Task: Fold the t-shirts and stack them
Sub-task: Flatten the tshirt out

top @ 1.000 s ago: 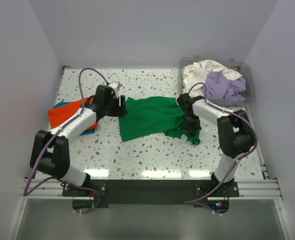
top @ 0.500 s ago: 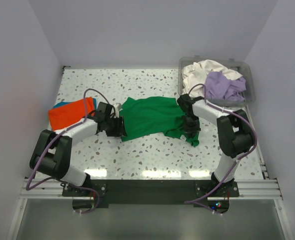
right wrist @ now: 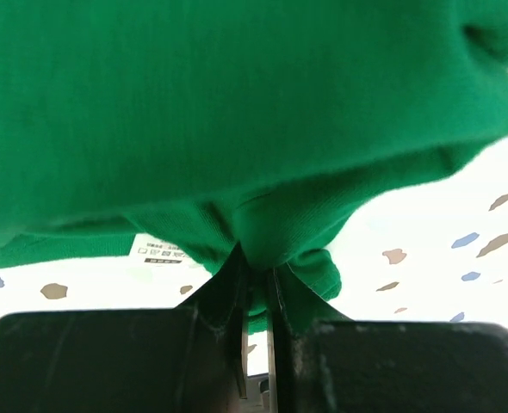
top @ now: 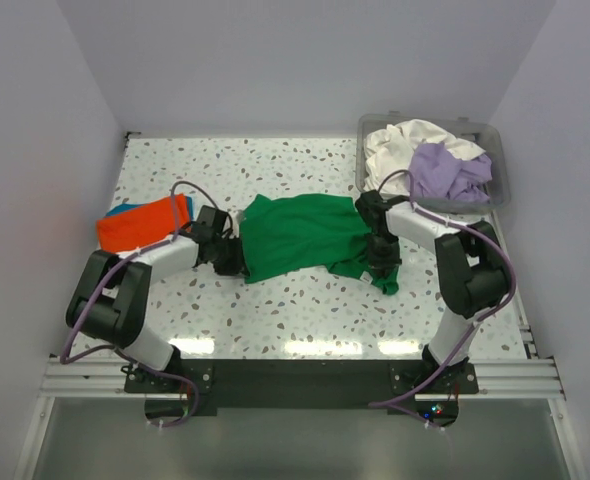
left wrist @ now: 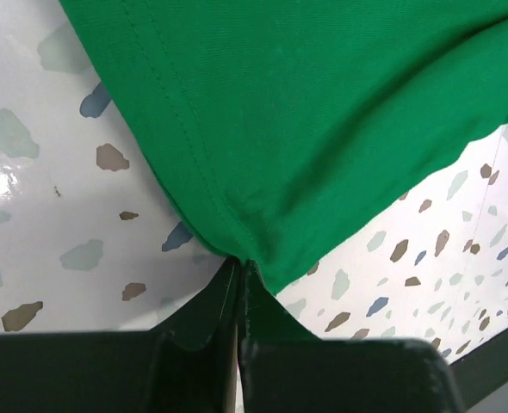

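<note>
Lying spread across the middle of the speckled table (top: 305, 305), the green t-shirt (top: 300, 238) is pinched at both ends. The left gripper (top: 239, 263) has its jaws closed on a hem corner, and the right gripper (top: 380, 257) has its jaws closed on bunched cloth. An orange t-shirt (top: 140, 225) lies folded at the left, well apart from the clear bin (top: 501, 192).

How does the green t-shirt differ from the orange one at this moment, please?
The green t-shirt lies spread and rumpled mid-table; the orange t-shirt is folded into a compact rectangle near the left side. The left gripper and right gripper are each shut on the green one's edges; neither grips the orange one. Both are plain, solid-coloured cloth on the speckled table.
</note>
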